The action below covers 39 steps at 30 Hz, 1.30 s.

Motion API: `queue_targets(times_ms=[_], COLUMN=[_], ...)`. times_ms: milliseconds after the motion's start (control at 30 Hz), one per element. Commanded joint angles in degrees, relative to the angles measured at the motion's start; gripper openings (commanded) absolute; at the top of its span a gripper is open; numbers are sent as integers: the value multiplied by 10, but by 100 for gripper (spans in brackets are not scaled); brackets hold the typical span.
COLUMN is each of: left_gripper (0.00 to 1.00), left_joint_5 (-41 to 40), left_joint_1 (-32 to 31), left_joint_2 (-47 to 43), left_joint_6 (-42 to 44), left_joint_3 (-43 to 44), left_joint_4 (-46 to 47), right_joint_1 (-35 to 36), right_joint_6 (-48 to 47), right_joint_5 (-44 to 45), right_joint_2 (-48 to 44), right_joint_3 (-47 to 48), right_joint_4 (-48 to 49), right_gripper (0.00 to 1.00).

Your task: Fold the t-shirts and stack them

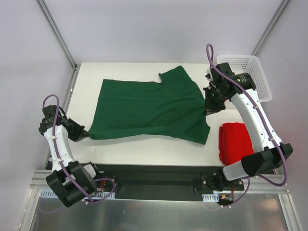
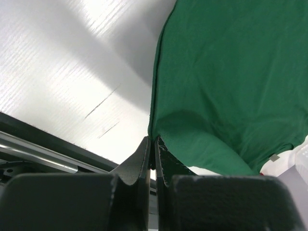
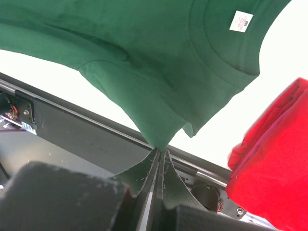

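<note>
The green t-shirt [image 1: 149, 108] lies spread across the middle of the white table [image 1: 144, 151], and I have it pinched at two places. My left gripper [image 1: 83, 133] is clamped on its near-left corner, by the table's left edge. My right gripper [image 1: 208, 109] is clamped on a fold at its right side. A folded red t-shirt [image 1: 233, 142] sits at the table's near right, with a white basket [image 1: 250, 72] behind it.

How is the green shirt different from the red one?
The green t-shirt is spread out wide; the red t-shirt is folded into a small bundle. The left end effector and right end effector pinch the green t-shirt; nothing grips the red t-shirt. Both are plain, one-colour shirts.
</note>
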Motion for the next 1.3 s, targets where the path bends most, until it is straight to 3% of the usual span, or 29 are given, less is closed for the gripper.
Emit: queue_targets(times_ms=[0,867,1267], left_gripper=[0,0,0], left_joint_5=[-6,-14,13], left_joint_1=[4,5,6], left_joint_2=[-23,64,111], left_joint_6=[20,7,-5], left_joint_3=[-18,77,76], left_joint_4=[-15,-17,18], right_joint_1=[-4,-18,-24], right_joint_6=[-2,-7,-8], right_joint_5=[26,51,64], right_joint_2=[-13,11,32], right_joint_3=[24,40,42], right_joint_4=[-37,-34,-38], right_gripper=[1,1,1])
